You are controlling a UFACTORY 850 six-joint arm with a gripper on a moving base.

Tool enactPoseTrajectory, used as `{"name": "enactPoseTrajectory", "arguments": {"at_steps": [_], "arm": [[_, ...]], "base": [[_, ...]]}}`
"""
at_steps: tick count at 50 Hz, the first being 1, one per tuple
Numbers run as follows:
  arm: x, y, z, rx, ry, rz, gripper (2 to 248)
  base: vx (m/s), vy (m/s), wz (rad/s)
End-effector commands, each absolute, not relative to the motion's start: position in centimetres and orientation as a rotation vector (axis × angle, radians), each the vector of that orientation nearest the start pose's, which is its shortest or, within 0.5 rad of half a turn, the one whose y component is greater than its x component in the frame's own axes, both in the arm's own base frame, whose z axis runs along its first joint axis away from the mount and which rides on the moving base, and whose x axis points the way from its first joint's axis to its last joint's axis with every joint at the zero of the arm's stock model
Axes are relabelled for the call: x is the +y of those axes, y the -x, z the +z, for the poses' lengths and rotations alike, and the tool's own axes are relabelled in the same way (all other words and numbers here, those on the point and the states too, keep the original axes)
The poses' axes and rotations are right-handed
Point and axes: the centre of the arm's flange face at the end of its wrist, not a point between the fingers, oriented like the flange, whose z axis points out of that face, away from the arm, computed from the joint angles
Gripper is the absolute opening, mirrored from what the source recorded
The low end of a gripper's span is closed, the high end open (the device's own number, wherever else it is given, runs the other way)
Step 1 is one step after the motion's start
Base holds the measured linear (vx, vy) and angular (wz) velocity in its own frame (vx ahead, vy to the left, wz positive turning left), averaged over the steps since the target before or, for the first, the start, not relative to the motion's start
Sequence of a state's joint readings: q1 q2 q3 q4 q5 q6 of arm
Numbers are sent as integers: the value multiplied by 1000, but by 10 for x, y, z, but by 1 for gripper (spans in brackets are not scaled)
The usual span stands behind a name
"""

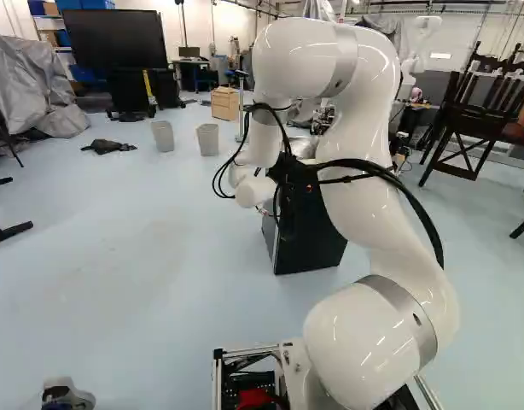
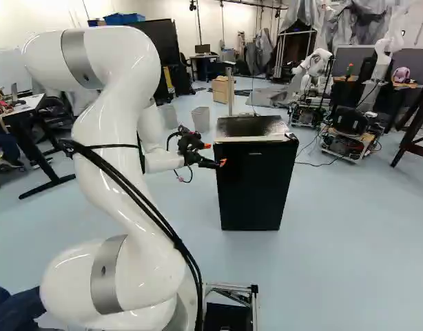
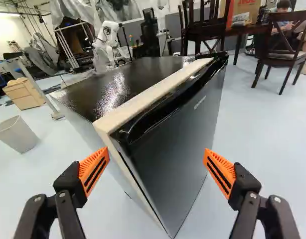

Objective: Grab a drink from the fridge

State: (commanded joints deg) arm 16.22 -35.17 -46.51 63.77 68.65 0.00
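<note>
glossy, white and jointed, the robot arm [image 1: 360, 342] rises close from the base, bends over at its top and reaches down toward twelve o'clock. next in bulk comes the black, box-shaped fridge [image 2: 253, 186] with a shiny dark top and a pale strip along its upper front edge; it stands upright on the floor at twelve o'clock from the base. its door lies closed, hiding whatever is inside. a wide black screen [image 1: 117, 38] on a dark stand is well beyond, at eleven o'clock, while another robot [image 2: 315, 65], white as well, stands behind the fridge between twelve and one. dark wooden chairs [image 1: 480, 111] are at one o'clock. smaller, a pale wooden cabinet [image 1: 224, 103] sits between eleven and twelve, and two grey tapered bins [image 1: 162, 137] stand side by side on the floor at eleven, nearer than the cabinet.

smaller again is the black two-fingered gripper [image 2: 215, 154], near the fridge's front edge at its nine o'clock side in the right base view. in the wrist view the gripper [image 3: 156, 158] is released, its fingers spread wide, with the fridge's front corner showing between them at twelve o'clock. smallest are the ribbed orange pads [image 3: 94, 168], one on each finger, facing each other.
</note>
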Motion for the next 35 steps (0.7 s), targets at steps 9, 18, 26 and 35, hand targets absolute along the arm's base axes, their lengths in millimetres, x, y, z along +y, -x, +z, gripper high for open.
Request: {"name": "enactPoseTrajectory", "arguments": {"at_steps": [9,18,26,35], "arm": [[67,-500,270,1302,2514,-2042,247],[67,-500,270,1302,2514,-2042,247],[67,-500,270,1302,2514,-2043,247],[67,-500,270,1302,2509,-2053,247]], "base": [[0,0,0],[0,0,0],[0,0,0],[0,0,0]]}}
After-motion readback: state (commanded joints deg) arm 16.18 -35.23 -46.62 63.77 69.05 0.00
